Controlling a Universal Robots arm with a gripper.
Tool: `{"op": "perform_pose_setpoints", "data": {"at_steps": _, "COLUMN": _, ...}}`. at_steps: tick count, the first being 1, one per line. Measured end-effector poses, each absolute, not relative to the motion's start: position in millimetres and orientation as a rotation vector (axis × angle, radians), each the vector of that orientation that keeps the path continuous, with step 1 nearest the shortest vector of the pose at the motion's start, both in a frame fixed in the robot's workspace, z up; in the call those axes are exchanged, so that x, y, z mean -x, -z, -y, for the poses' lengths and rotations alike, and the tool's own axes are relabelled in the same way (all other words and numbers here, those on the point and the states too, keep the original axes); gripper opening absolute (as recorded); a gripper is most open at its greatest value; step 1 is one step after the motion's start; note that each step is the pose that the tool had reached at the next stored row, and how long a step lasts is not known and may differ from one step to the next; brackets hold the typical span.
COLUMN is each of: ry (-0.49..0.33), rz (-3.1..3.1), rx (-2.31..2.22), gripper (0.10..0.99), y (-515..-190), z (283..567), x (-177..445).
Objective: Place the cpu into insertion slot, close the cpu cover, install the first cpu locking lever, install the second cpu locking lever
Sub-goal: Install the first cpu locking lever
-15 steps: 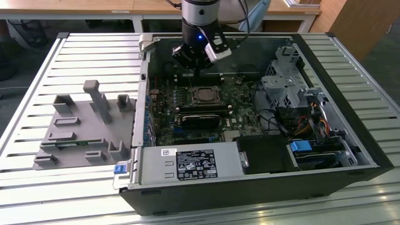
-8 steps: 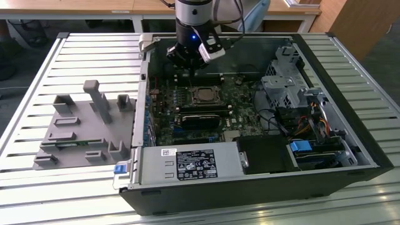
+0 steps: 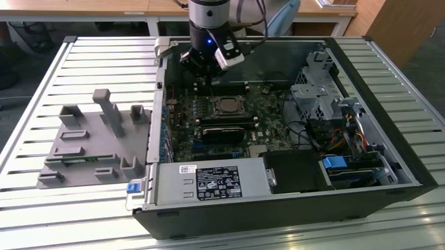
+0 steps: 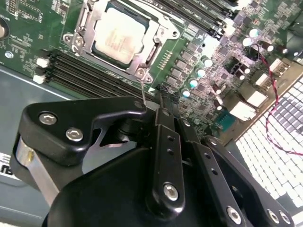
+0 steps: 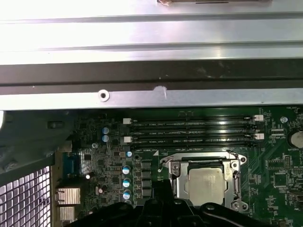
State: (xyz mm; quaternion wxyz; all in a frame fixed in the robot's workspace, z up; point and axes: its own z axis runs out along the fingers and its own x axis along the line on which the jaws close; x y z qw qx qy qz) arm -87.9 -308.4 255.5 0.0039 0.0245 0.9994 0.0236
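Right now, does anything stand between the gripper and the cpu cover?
Nothing visible does. The gripper hangs just off a corner of the cpu cover, which lies over the cpu; only a thin lever wire runs between them.

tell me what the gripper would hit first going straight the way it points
Likely the thin locking lever just ahead of the gripper, at a corner of the cpu cover, or the motherboard under it; depth is unclear.

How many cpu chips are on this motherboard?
1. The cpu lies in the insertion slot, framed by the cpu cover. The end effector hides part of the board.
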Motion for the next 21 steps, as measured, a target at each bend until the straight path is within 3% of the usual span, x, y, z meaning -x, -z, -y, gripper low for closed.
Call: {"op": "perform_pose_setpoints", "data": {"at_steps": 21, "ry": -0.074, "rz": -3.132, "rx": -0.077, "gripper": 0.106, "y": -255, "z": 296, "x": 97}}
